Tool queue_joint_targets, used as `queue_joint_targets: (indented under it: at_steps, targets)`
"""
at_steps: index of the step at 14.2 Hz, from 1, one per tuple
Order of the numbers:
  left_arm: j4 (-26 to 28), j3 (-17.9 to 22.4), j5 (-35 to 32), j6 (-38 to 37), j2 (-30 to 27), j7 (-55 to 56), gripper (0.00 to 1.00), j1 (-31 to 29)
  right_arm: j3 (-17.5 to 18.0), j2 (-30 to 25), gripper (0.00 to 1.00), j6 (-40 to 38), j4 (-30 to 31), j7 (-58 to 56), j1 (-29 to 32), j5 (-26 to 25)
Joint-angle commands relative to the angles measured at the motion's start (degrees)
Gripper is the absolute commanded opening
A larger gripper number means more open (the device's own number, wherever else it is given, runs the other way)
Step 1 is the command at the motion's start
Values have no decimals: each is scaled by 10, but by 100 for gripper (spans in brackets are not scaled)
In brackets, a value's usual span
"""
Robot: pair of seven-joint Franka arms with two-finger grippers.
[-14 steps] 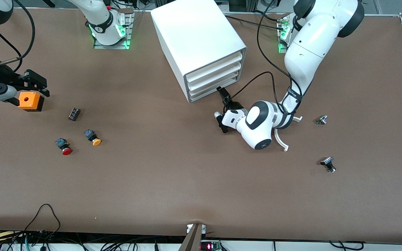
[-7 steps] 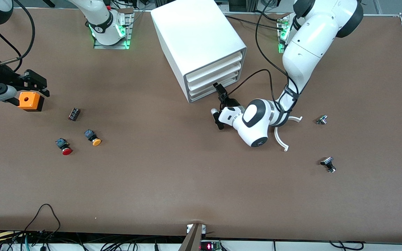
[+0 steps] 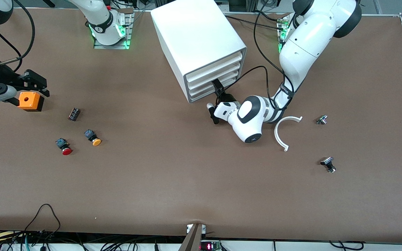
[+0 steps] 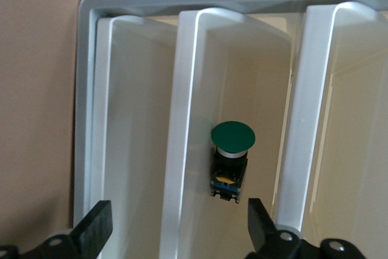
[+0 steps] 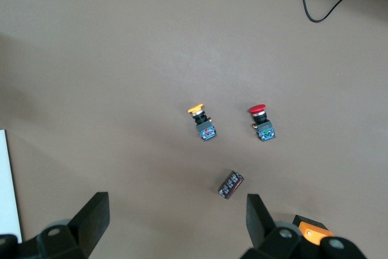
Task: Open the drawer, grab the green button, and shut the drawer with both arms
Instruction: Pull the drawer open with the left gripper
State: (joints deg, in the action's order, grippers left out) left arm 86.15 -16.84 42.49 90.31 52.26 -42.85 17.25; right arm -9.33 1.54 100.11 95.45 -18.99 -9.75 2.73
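The white cabinet (image 3: pixel 194 38) stands at the back middle of the table with all four drawers shut. The lowest drawer (image 3: pixel 201 93) lies just above the table. My left gripper (image 3: pixel 215 101) is open, low in front of the drawers, with nothing held. In the left wrist view the left gripper (image 4: pixel 177 228) faces the drawer fronts. There the green-capped button (image 4: pixel 232 157) lies in the middle of the three trays shown. The button is hidden in the front view. My right gripper (image 3: pixel 37 85) is open and empty and waits over an orange box (image 3: pixel 30 101).
Toward the right arm's end lie a red-capped button (image 3: pixel 65 146), an orange-yellow-capped button (image 3: pixel 94 138) and a dark cylinder (image 3: pixel 74 114). Toward the left arm's end lie a white curved piece (image 3: pixel 280 141) and two small metal parts (image 3: pixel 321 119) (image 3: pixel 328 164).
My left gripper has moved closer to the cabinet's drawer fronts, and its arm has uncovered the white curved piece. The right arm has not moved.
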Motion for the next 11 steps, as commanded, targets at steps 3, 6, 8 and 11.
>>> queue_joint_targets:
  at_steps: [3,6,8,11]
  targets:
    - [19,3,22,6,-15,-7,51,3,-1,3,100,-10,-11,5,2,1]
    - [12,4,15,6,-15,-4,21,7,-1,3,100,-10,-11,5,2,1]
    - [8,8,13,6,-15,-4,16,8,-1,3,100,-9,-11,5,2,1]
    - [-4,12,11,6,-9,-2,12,9,-1,2,100,-10,-11,5,2,1]
